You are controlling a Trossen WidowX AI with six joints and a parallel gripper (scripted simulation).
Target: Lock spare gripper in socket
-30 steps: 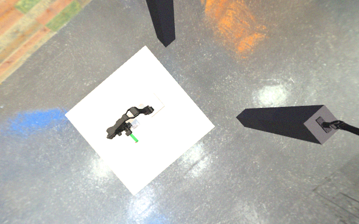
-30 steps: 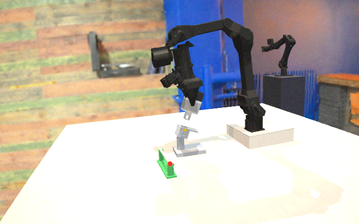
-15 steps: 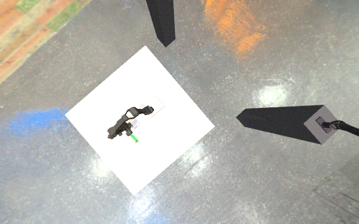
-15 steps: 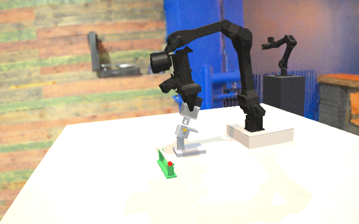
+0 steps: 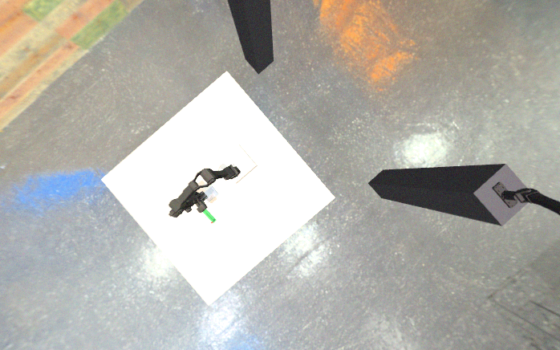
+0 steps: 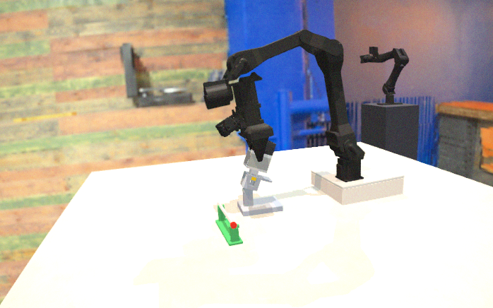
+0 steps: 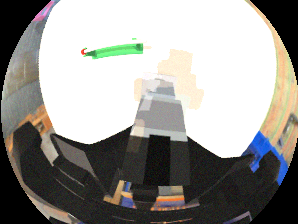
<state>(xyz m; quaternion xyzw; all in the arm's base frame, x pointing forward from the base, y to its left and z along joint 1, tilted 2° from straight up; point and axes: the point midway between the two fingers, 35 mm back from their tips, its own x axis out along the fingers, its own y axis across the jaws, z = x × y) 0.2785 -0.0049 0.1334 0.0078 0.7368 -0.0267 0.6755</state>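
Note:
My gripper (image 6: 260, 152) (image 5: 205, 196) (image 7: 160, 139) is shut on the spare gripper (image 6: 256, 162) (image 7: 158, 112), a grey block that hangs tilted below the fingers. Directly under it stands the grey mount (image 6: 250, 184) on its flat base (image 6: 269, 208). The block's lower end meets the top of the mount's socket; I cannot tell if it is seated. The wrist view hides the mount behind the block. The green lock pin piece (image 6: 227, 228) (image 5: 208, 215) (image 7: 119, 50) with a red knob (image 6: 233, 224) lies on the white table (image 6: 126, 237), in front of the mount and apart from it.
The arm's base stands on a pale slab (image 6: 359, 187) to the right of the mount. A second arm on a dark pedestal (image 6: 390, 126) stands beyond the table's far right edge.

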